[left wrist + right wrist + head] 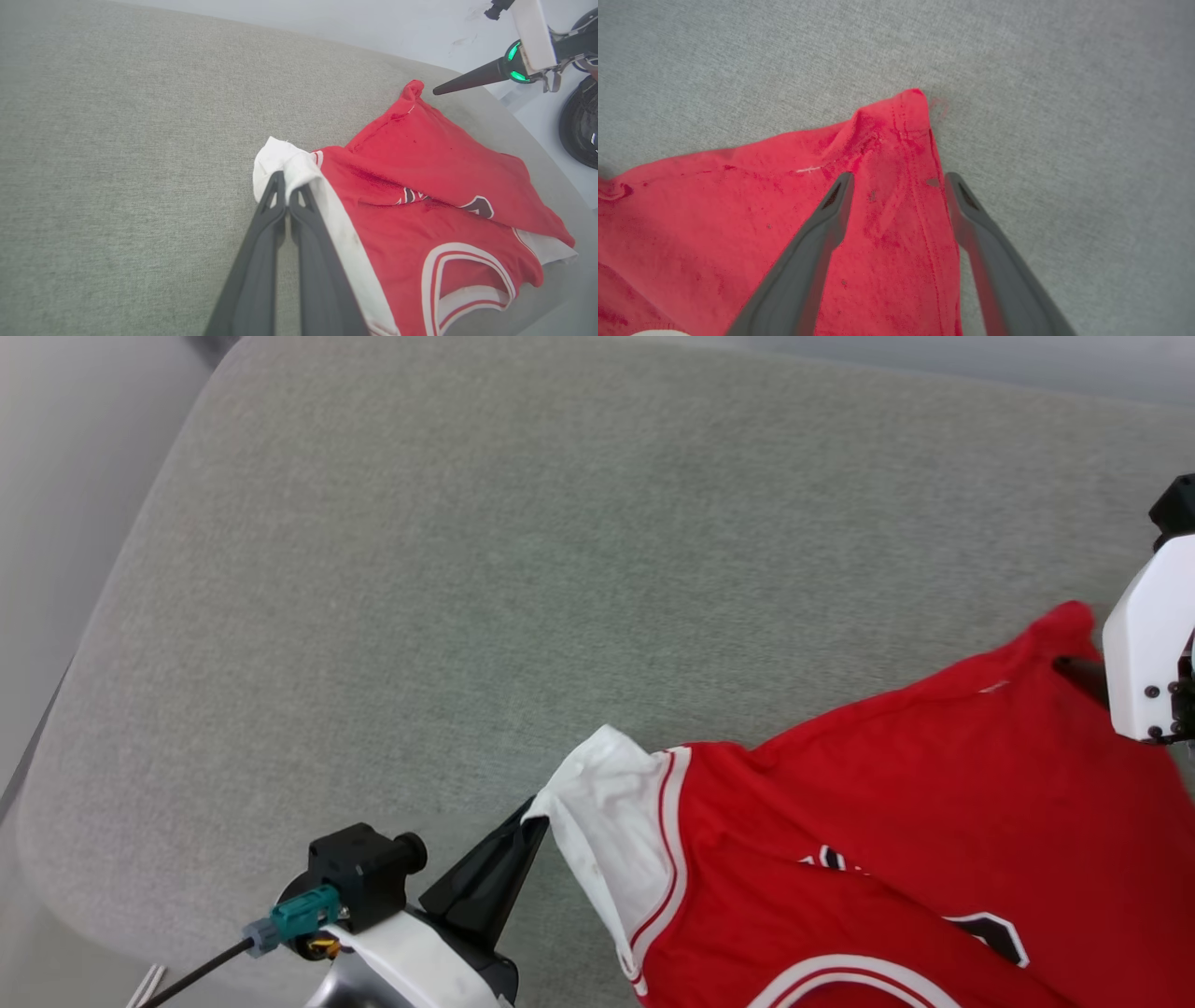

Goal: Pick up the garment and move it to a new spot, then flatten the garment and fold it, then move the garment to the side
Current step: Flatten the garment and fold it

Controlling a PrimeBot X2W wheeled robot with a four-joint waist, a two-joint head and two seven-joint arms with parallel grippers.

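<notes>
Just one garment (887,821) lies on one cushion (467,569).

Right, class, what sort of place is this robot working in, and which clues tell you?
Probably an indoor room or test space: the red jersey lies on a grey upholstered cushion with rounded corners, like a sofa seat, and a pale smooth floor runs beyond it.

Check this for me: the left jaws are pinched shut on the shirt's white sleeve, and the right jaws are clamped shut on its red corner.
One part is wrong. The right jaws are open, not clamped: the right wrist view shows them wide apart over the red corner of the shirt. The left jaws are indeed pinched shut on the white sleeve.
</notes>
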